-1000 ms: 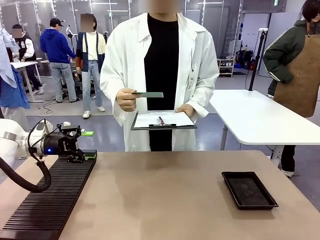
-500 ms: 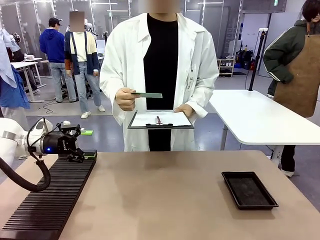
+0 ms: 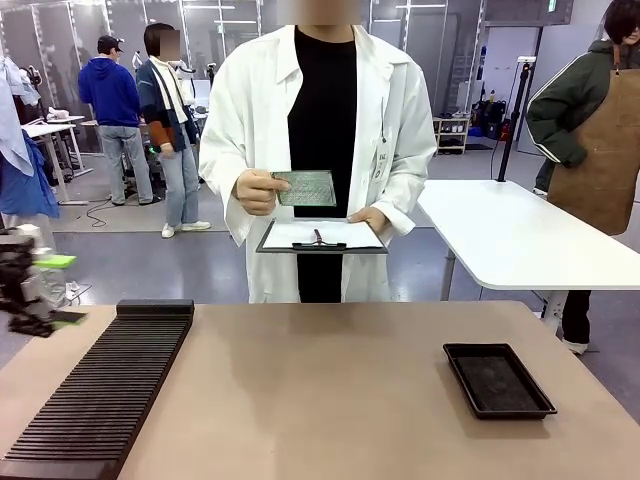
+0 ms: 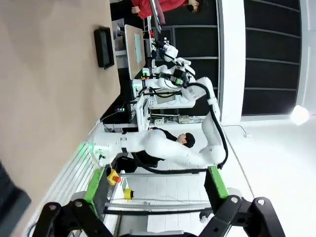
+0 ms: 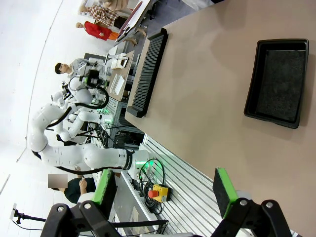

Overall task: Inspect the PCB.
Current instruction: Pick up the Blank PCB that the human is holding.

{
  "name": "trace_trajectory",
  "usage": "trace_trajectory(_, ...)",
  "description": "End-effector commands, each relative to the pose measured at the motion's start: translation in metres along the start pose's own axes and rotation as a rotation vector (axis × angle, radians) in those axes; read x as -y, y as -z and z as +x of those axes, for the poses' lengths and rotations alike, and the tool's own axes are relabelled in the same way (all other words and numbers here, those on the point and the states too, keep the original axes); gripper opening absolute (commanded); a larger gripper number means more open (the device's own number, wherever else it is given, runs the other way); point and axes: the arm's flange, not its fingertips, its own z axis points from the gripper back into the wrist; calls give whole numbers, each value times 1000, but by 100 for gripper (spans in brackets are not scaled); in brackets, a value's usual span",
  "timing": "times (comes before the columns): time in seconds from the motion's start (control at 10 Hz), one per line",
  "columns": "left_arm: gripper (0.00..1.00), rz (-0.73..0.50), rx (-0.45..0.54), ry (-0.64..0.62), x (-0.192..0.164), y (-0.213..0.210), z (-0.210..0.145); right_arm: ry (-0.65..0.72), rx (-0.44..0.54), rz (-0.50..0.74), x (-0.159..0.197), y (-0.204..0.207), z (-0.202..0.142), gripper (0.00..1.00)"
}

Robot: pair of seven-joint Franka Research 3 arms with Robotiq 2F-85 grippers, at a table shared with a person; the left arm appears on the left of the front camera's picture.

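Well apart from the hand-held PCB [image 3: 305, 187], left gripper [image 4: 156, 175] and right gripper [image 5: 163, 177] gape empty.

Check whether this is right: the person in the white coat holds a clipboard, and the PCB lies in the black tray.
Wrong: the front view shows the PCB in the person's other hand, above the clipboard, not in the black tray.

PCB [image 3: 306, 187] slightly glossy (tray [image 3: 498, 380] matt).

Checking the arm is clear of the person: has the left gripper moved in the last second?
Yes. The left gripper has pulled back toward picture left, away from the far end of the black slotted rack where it was.
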Motion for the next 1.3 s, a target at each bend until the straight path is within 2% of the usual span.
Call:
trace_trajectory(0.0,100,-4,18,36,15,-36,-48,-20,0,9,-1,-1,0,100)
trace_trajectory(0.3,100,27,55,119,9,-74,-111,-20,0,9,-1,-1,0,100)
trace_trajectory(0.4,100,35,76,134,-1,-81,-122,-20,0,9,-1,-1,0,100)
trace_trajectory(0.6,100,-2,96,98,-22,-88,-127,-20,0,9,-1,-1,0,100)
trace_trajectory(0.8,100,-73,121,100,-24,-92,-126,-20,0,9,-1,-1,0,100)
trace_trajectory(0.9,100,0,104,86,-20,-87,-131,-20,0,9,-1,-1,0,100)
trace_trajectory(1.2,100,0,104,86,-20,-87,-131,-20,0,9,-1,-1,0,100)
